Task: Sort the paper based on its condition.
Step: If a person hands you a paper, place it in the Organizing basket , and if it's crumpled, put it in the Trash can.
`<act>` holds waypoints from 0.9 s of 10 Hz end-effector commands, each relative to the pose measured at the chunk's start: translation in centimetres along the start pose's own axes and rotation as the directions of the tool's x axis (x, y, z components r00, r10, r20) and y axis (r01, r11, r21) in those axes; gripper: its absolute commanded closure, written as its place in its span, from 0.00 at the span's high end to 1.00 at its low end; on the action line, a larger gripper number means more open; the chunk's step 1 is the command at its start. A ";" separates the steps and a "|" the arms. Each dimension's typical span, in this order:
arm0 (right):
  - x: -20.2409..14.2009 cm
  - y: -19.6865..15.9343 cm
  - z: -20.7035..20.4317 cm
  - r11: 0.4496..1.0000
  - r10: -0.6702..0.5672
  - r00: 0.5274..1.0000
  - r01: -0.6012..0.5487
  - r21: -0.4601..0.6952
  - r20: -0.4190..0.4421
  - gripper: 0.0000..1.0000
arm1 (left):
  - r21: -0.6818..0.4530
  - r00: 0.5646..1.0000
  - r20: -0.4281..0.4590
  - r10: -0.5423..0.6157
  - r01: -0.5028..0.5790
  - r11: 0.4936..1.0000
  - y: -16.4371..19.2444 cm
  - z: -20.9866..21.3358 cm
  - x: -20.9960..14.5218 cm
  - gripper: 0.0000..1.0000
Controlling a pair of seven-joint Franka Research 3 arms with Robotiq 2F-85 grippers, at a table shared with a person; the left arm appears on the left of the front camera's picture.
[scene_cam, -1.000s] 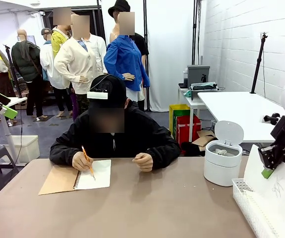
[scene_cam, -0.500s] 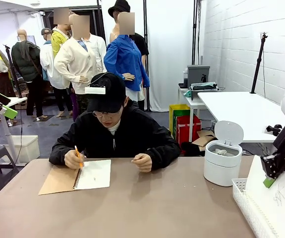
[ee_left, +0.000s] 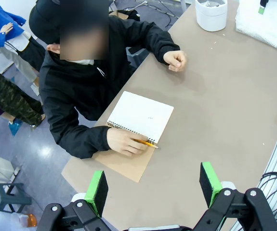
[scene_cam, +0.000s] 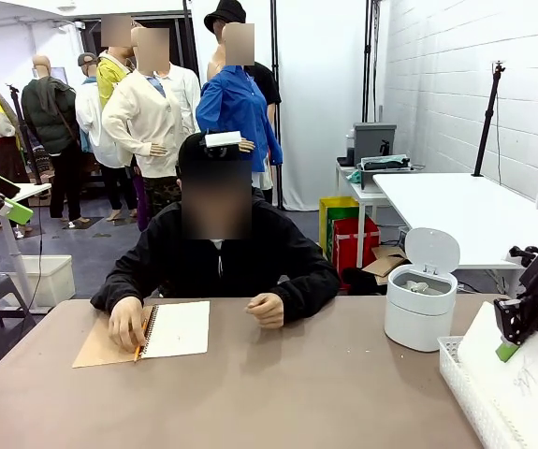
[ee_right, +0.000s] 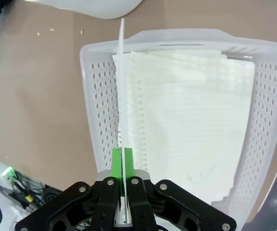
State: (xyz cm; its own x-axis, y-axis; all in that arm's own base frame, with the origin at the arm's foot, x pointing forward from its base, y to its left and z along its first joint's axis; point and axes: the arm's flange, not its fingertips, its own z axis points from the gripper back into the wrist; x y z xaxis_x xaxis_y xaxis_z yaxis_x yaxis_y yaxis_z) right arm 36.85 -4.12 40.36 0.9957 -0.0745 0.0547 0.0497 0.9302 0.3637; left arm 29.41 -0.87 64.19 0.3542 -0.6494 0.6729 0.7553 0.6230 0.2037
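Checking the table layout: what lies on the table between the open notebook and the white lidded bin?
In the front view, the person's closed hand rests between the notebook and the bin; the rest of that stretch is bare tabletop.

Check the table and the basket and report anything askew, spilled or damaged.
Nothing stands out. The flat sheet pinched in the right gripper hangs edge-on over the white basket, which holds a stack of flat sheets. The notebook lies open before the person, and the bin stands upright with its lid up.
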 end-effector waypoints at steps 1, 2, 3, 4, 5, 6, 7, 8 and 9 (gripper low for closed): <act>-6.4 -1.3 -5.0 1.000 0.015 1.000 -0.015 0.020 -0.003 0.00 | 0.009 1.000 0.004 0.002 -0.002 1.000 0.1 0.0 0.0 1.00; -6.3 -1.4 -5.3 1.000 0.013 1.000 -0.013 0.007 -0.004 0.19 | 0.009 1.000 0.004 0.002 -0.002 1.000 0.1 0.0 0.0 1.00; -6.3 -1.4 -5.3 1.000 0.016 1.000 -0.016 -0.007 0.007 0.38 | 0.009 1.000 0.004 0.002 -0.002 1.000 0.1 0.0 0.0 1.00; -6.3 -1.5 -4.8 0.999 0.011 0.999 -0.010 -0.036 0.034 0.57 | 0.009 1.000 0.004 0.002 -0.002 1.000 0.1 0.0 0.0 1.00; -6.4 -1.6 -4.4 0.997 0.014 0.999 -0.010 -0.075 0.048 0.76 | 0.009 1.000 0.004 0.002 -0.002 1.000 0.1 0.0 0.0 1.00; -6.2 -1.8 -4.4 0.992 0.026 0.996 -0.016 -0.127 0.080 0.95 | 0.009 1.000 0.004 0.002 -0.002 1.000 0.1 0.0 0.0 1.00; -5.9 -1.9 -4.1 0.985 0.035 0.993 -0.016 -0.170 0.110 1.00 | 0.009 1.000 0.004 0.002 -0.002 1.000 0.1 0.0 0.0 1.00; -5.9 -2.1 -3.7 0.985 0.013 0.994 0.006 -0.174 0.106 1.00 | 0.009 1.000 0.004 0.002 -0.002 1.000 0.1 0.0 0.0 1.00; -5.8 -2.2 -3.4 0.979 0.015 0.992 0.010 -0.204 0.122 1.00 | 0.009 1.000 0.004 0.002 -0.002 1.000 0.1 0.0 0.0 1.00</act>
State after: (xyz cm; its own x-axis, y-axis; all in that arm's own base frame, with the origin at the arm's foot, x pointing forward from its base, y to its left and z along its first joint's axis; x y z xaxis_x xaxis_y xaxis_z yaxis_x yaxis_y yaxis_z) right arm 38.44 -6.42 40.00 0.9856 -0.0730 0.1526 0.0393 0.9763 0.2129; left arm 29.41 -0.87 64.18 0.3543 -0.6495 0.6728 0.7553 0.6230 0.2036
